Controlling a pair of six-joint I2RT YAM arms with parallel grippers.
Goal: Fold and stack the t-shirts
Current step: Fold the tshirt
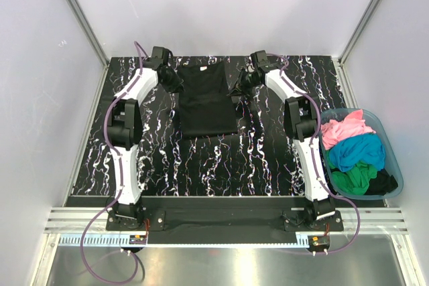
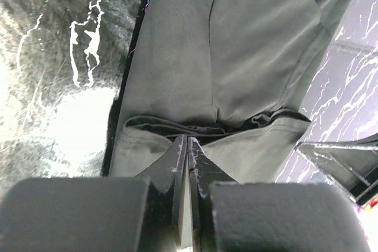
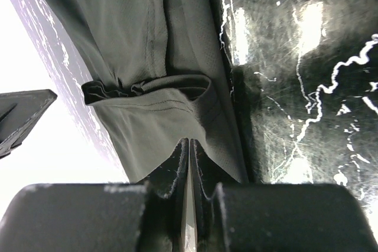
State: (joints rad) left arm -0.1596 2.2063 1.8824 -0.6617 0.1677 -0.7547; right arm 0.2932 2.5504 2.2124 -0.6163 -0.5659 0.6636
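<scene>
Toward 12 o'clock on the table, the black t-shirt lies flat and folded narrow. The left gripper is just over it near its left edge and the right gripper near its right edge, both empty with jaws nearly together. At 3 o'clock, a tub holds more t-shirts.

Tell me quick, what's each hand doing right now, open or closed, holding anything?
Left hand: closed, holding nothing, just over the edge of the black shirt.
Right hand: closed, holding nothing, just over the same shirt's opposite edge.
</scene>
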